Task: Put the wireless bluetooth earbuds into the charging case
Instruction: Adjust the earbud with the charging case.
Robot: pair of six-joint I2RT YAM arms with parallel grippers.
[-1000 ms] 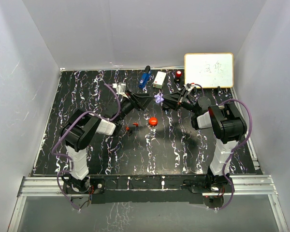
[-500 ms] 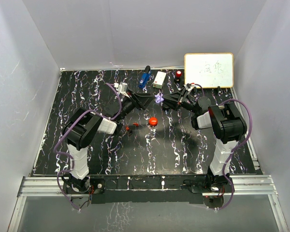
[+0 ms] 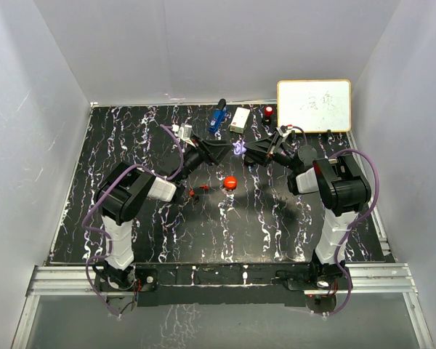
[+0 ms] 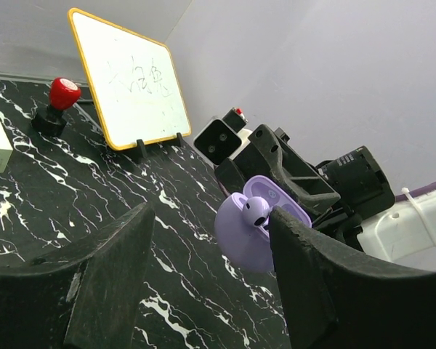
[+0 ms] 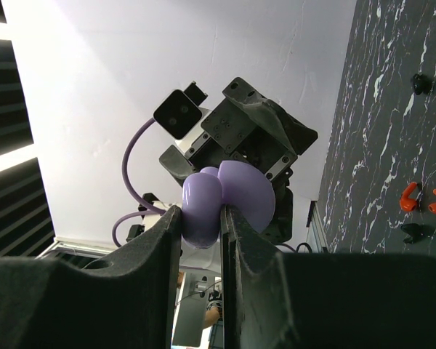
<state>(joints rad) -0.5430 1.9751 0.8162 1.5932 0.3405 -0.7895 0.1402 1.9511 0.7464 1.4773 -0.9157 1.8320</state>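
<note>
My right gripper is shut on a purple charging case and holds it above the table with its lid open. In the left wrist view a purple earbud sits in the open case. My left gripper is open, its fingers spread wide, right in front of the case. Tiny red pieces and dark pieces lie on the table near a round red puck.
A yellow-framed whiteboard stands at the back right. A red-topped stamp, a white box and a blue object stand along the back edge.
The left arm's elbow has shifted slightly. Both grippers and the case stay where they were.
</note>
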